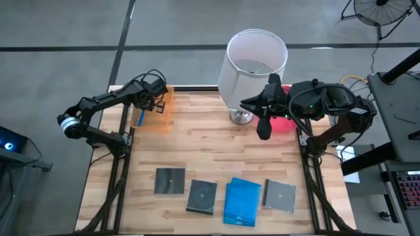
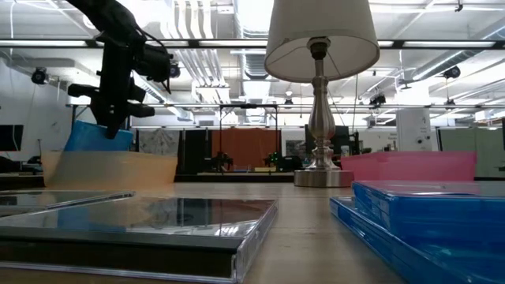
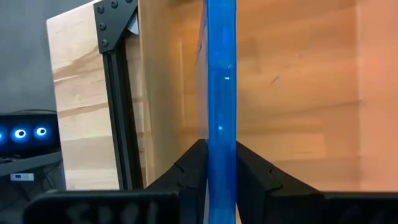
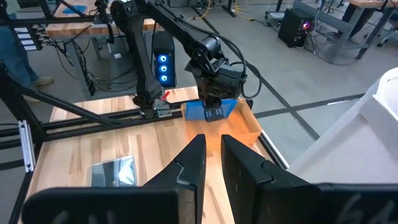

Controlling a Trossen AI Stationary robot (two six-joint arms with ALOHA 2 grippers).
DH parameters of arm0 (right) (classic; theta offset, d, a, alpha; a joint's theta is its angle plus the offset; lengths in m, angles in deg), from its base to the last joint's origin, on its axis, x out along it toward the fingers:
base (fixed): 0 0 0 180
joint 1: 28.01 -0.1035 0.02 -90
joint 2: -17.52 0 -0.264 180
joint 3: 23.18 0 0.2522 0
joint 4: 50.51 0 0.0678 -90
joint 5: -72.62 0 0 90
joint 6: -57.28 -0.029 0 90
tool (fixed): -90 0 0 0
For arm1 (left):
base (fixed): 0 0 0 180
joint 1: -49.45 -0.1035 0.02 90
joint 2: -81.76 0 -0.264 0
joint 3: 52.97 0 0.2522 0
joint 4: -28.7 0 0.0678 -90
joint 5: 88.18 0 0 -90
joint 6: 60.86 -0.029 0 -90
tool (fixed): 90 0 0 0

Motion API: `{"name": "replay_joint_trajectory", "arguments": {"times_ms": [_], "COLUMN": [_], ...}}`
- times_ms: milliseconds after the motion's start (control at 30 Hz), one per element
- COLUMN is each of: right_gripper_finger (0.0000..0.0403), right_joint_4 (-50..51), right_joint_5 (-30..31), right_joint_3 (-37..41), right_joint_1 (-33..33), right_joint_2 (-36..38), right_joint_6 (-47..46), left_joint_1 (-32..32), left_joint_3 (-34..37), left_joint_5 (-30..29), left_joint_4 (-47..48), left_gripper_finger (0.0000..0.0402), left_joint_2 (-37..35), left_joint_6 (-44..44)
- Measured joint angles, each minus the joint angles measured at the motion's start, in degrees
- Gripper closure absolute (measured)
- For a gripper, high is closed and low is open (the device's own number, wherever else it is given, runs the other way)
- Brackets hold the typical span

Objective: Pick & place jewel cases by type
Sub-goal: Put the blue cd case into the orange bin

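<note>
A bright blue jewel case [image 3: 221, 74] stands on edge in the translucent orange tray [image 1: 163, 111] at the table's far left, with my left gripper [image 1: 156, 103] shut on it from above. In the low view the case [image 2: 99, 140] sticks up behind the tray's wall [image 2: 110, 167]. Near the front edge lie three dark jewel cases [image 1: 170, 181] [image 1: 202, 196] [image 1: 280, 195] and two more blue ones, stacked, all flat. My right gripper [image 4: 213, 155] hangs shut and empty high over the pink tray [image 1: 283, 125]. My left gripper pinches the blue case by its two flat faces [image 3: 221, 146], one finger [image 3: 186, 168] on each side, at the case's upper edge. The fingers slant down from above. The case stands on edge with its lower part inside the orange tray; the tray's wall hides its bottom edge.
A table lamp with a white shade [image 1: 256, 62] and metal base [image 1: 241, 117] stands at the far middle, between the two trays. The middle strip of the wooden top [image 1: 216, 151] is bare. Black frame rails run along both side edges.
</note>
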Motion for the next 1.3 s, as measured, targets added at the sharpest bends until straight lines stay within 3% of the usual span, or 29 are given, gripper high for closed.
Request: {"name": "replay_joint_trajectory", "arguments": {"times_ms": [233, 600, 1300], "right_gripper_finger": [0.0360, 0.0360, 0.0360], "right_joint_4": [1.9, 2.3, 2.3], "right_joint_5": [0.0, 0.0, 0.0], "right_joint_3": [0.0, 0.0, 0.0], "right_joint_1": [0.0, 0.0, 0.0], "right_joint_2": [0.0, 0.0, 0.0], "right_joint_6": [-0.2, -0.2, 0.5], "left_joint_1": [0.0, -0.5, -0.5], "left_joint_3": [0.0, 0.0, -6.8], "left_joint_5": [1.1, 2.0, 11.0], "left_joint_4": [-0.2, -0.4, -1.0], "left_gripper_finger": [0.0351, 0.0285, 0.0282], "left_joint_2": [0.0, 0.0, -0.7], "left_joint_6": [-0.5, -0.6, -6.8]}}
